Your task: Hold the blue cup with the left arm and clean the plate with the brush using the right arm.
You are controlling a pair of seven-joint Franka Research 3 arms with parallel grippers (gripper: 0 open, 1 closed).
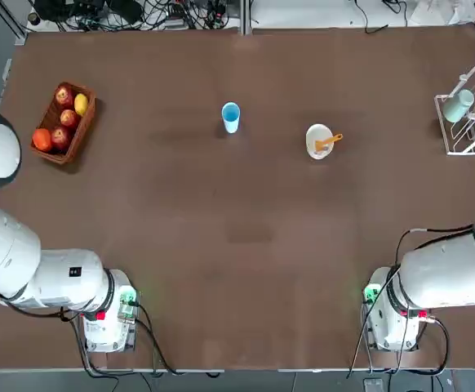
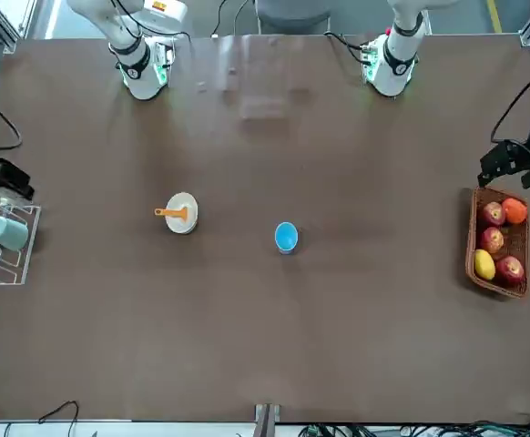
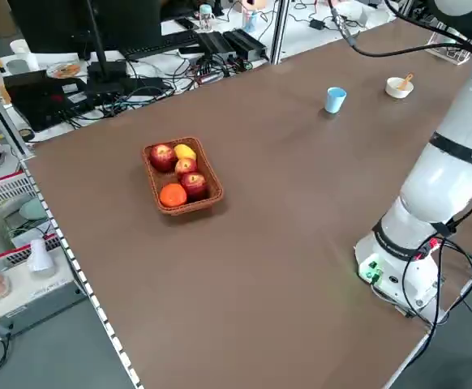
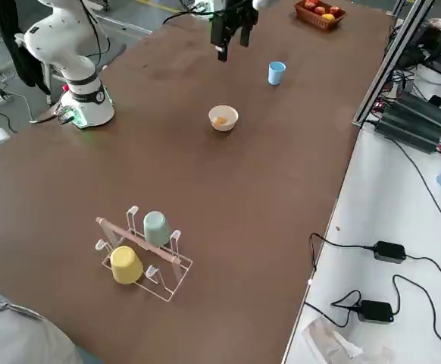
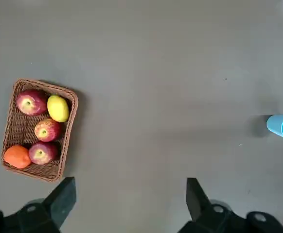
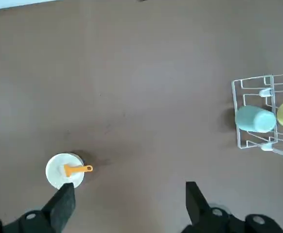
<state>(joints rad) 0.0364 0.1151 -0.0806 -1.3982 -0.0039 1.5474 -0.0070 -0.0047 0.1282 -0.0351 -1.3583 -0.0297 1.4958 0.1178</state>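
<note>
From my station I have the left gripper (image 5: 131, 180) raised near the fruit basket (image 1: 93, 114), its two fingers standing wide apart with nothing between them, and the right gripper (image 6: 130, 185) up by the wire rack (image 1: 463, 153), likewise spread and holding nothing. The blue cup (image 1: 231, 118) stands upright on the table (image 1: 246, 286), well apart from the left gripper, between the basket and the white plate (image 1: 312, 140). The plate sits between the cup and the rack, apart from the right gripper and untouched by it, and the orange brush (image 1: 329, 143) rests in it with its handle reaching over the rim toward the rack side. The top view gives me that layout but neither set of fingers; the two wrist views show me both pairs. The left side view shows the plate as a shallow bowl with the brush handle rising above its edge, while the right side view lets me see just a bit of orange inside. That same view shows a teal cup (image 4: 157, 227) and a yellow cup (image 4: 126, 265) on the rack. In the front view the right gripper is partly cut off at the edge, so I take it to be roughly over the rack
</note>
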